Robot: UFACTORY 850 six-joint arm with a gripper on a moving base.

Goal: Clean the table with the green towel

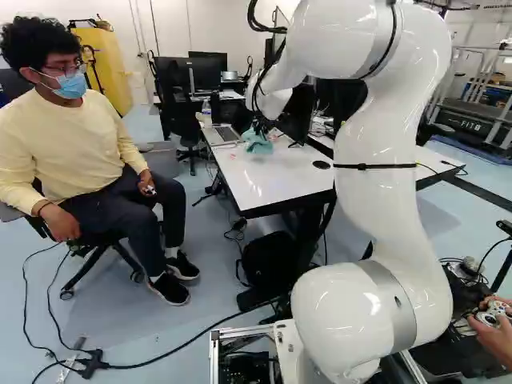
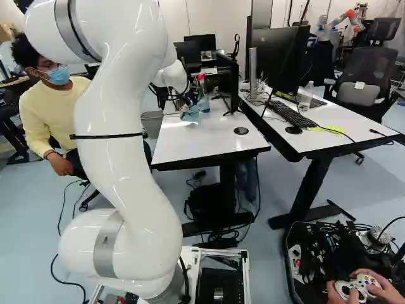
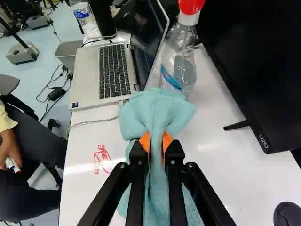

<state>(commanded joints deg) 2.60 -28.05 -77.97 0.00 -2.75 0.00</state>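
Wrist view: pinching towel (image 3: 157, 110) in hand (image 3: 156, 141); to reach red marks (image 3: 97, 162), prob. slide L, twd L edge of desk (image 3: 84, 188).

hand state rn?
Hand: closed on the green towel, cloth pinched between both orange pads.
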